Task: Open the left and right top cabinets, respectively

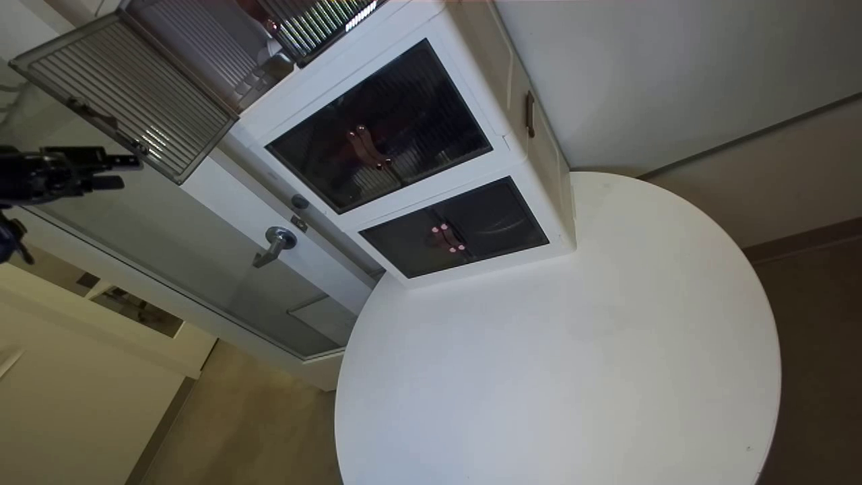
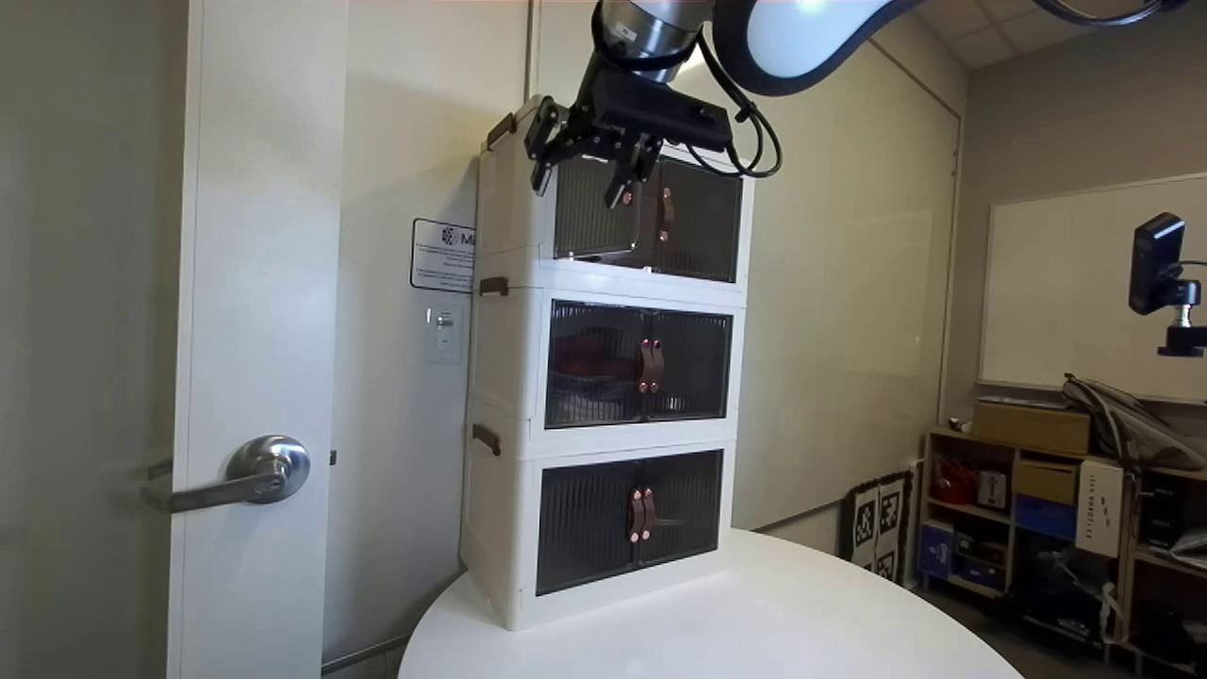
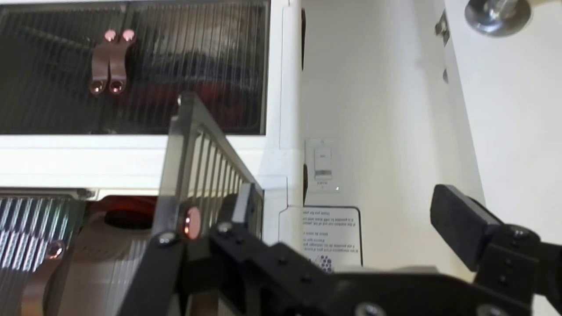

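- Nearest the wrist camera, the gripper [image 2: 578, 187] has its fingers spread apart and holds nothing; in the wrist view one of them overlaps a swung-out door, though contact cannot be told.
- That left top door [image 1: 135, 94] stands open, toward 12 o'clock from the fingertips in an exterior view. The thin slatted panel should prove light, rigid and slick, and it might crack or unhinge if forced.
- The right top door [image 2: 702, 228], between 3 and 4 o'clock from the gripper in an exterior view, looks shut. Its brown strap [image 2: 667, 212] seems the best hold: probably pliable, so a fingertip hooked behind it should beat a pinch on the glossy panel.
- Lower down, between 5 and 6 o'clock, the middle doors [image 2: 618, 368] are closed; the white unit [image 2: 632, 440] looks like stacked boxes, so a hard tug may shift it.
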